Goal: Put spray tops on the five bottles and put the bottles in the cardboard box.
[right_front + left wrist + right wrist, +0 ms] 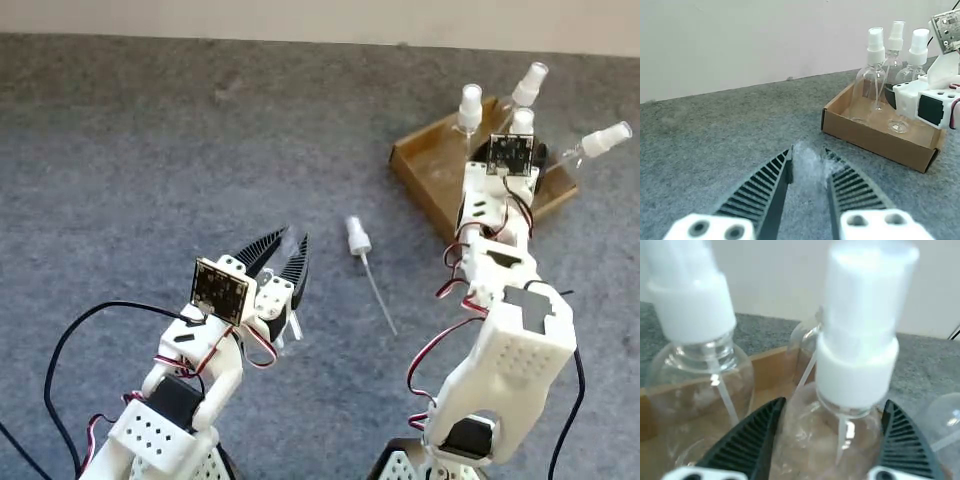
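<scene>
The desk [150, 150] is overlooked from above; the cardboard box [880, 142] is shared by all views, apparently nearest the right wrist's.

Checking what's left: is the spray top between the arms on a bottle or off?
Off. The spray top lies flat on the table, tube bare, touching no bottle.

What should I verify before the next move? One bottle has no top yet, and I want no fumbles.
1. Left gripper holds the uncapped bottle: ok.
2. Loose spray top lies free on the table: ok.
3. Right gripper free to fetch it: not ok, it is at a capped bottle in the cardboard box.
4. Its hold on that bottle: cannot tell.
5. Tilted bottle at the box's edge sits fully inside: cannot tell.
</scene>
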`<state>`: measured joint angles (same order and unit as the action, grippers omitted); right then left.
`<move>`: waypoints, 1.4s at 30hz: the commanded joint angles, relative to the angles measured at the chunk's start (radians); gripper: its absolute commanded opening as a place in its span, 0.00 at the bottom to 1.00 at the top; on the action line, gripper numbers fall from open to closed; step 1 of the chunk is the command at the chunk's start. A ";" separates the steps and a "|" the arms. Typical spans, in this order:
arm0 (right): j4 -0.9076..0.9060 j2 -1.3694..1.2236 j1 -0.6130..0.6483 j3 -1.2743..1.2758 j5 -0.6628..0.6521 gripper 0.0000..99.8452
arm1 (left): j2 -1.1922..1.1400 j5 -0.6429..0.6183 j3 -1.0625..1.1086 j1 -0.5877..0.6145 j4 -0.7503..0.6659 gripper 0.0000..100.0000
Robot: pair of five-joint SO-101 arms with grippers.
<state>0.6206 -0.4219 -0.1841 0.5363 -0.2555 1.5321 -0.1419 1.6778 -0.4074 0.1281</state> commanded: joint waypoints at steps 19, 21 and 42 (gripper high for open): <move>-0.033 0.168 -0.008 -0.047 -0.011 0.26 | 0.002 0.005 0.025 0.008 0.014 0.07; -0.085 0.170 -0.010 -0.048 -0.009 0.26 | 0.002 0.005 0.025 0.008 0.014 0.07; -0.177 0.180 -0.007 -0.120 -0.009 0.26 | 0.002 0.005 0.025 0.008 0.014 0.07</move>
<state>0.4457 -0.3268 -0.1857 0.4764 -0.2555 1.5321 -0.1419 1.6778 -0.4074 0.1404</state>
